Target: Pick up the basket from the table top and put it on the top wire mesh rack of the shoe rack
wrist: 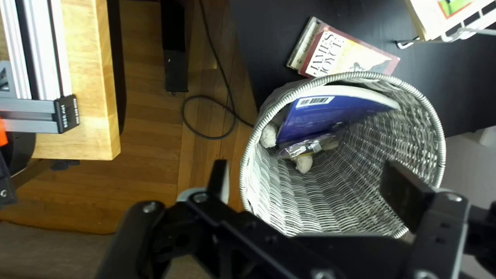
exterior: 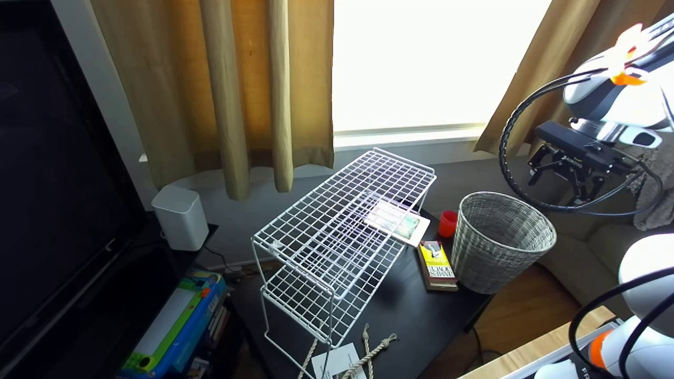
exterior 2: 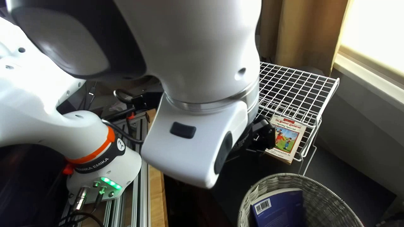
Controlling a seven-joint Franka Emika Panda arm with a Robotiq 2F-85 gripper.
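Note:
The basket (exterior: 482, 263) is round, grey and woven, standing upright at the end of the black table top (exterior: 405, 321). It also shows in an exterior view (exterior 2: 328, 201) and in the wrist view (wrist: 306, 205). A blue book (wrist: 329, 114), a clear packet and whitish lumps lie inside. My gripper (exterior: 556, 190) is open and empty, above the basket and beside its rim. In the wrist view its fingers (wrist: 310, 180) are wide apart over the basket's near side. The shoe rack (exterior: 316, 300) stands on the table; its top wire mesh rack (exterior: 342, 221) holds nothing.
Stacked paperbacks (exterior: 438, 266) and a red cup (exterior: 447, 223) stand between basket and rack. A picture book (exterior 2: 285, 138) lies on the lower shelf. Ropes (exterior: 368, 352) lie under the rack. A window and curtains (exterior: 242, 95) are behind; a wooden bench (wrist: 93, 77) carries the arm.

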